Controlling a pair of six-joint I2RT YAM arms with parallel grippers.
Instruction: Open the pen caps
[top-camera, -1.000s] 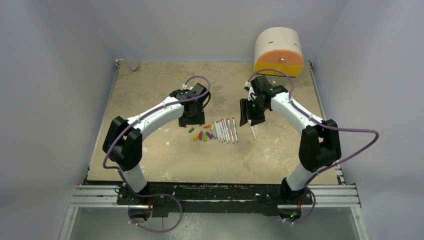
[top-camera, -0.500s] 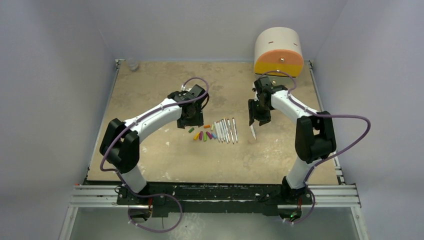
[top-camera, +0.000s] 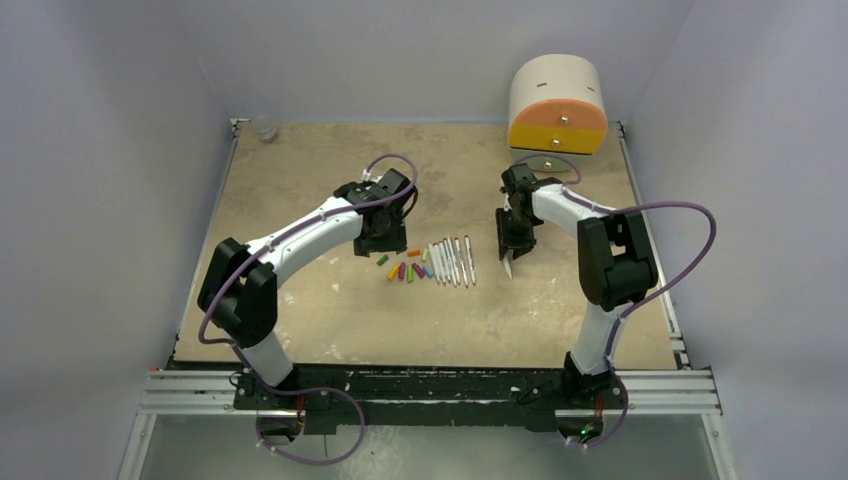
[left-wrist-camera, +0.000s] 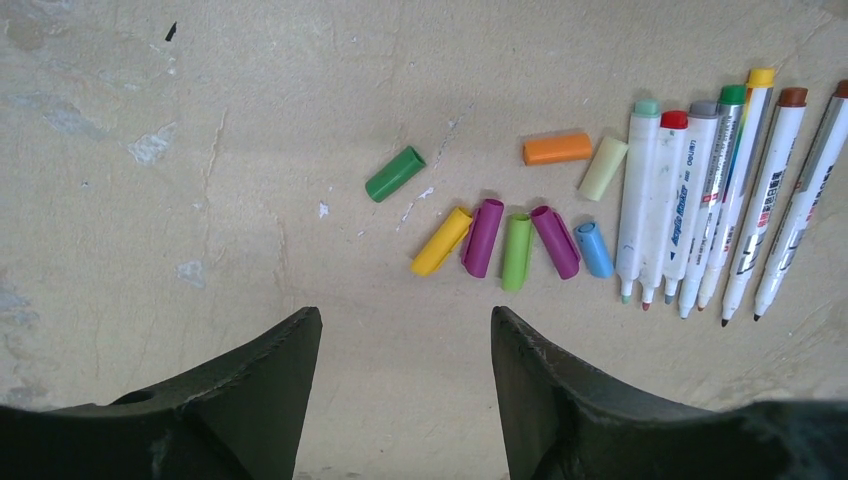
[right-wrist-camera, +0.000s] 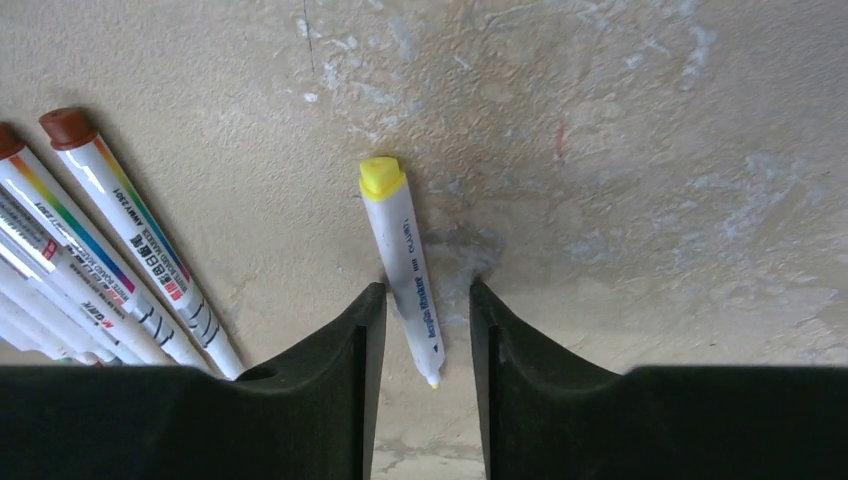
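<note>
Several loose pen caps lie on the table in the left wrist view: green (left-wrist-camera: 395, 174), orange (left-wrist-camera: 557, 148), yellow (left-wrist-camera: 441, 241), magenta (left-wrist-camera: 483, 237) and blue (left-wrist-camera: 594, 249). Right of them is a row of uncapped white pens (left-wrist-camera: 700, 200). My left gripper (left-wrist-camera: 403, 318) hangs open above bare table just short of the caps. One uncapped pen with a yellow end (right-wrist-camera: 405, 265) lies apart on the table. My right gripper (right-wrist-camera: 424, 292) straddles its tip end, jaws narrow but open, with a gap showing on the right side. From above, the caps (top-camera: 405, 270) sit between both grippers.
A round cream-and-orange drawer unit (top-camera: 557, 105) stands at the back right corner. A small clear object (top-camera: 265, 128) sits at the back left. The other pens (right-wrist-camera: 130, 240) lie close to the left of my right gripper's fingers.
The right arm has folded in and its gripper shifted slightly right, with the jaws narrowing. The yellow-ended pen stayed on the table. The left arm barely moved.
</note>
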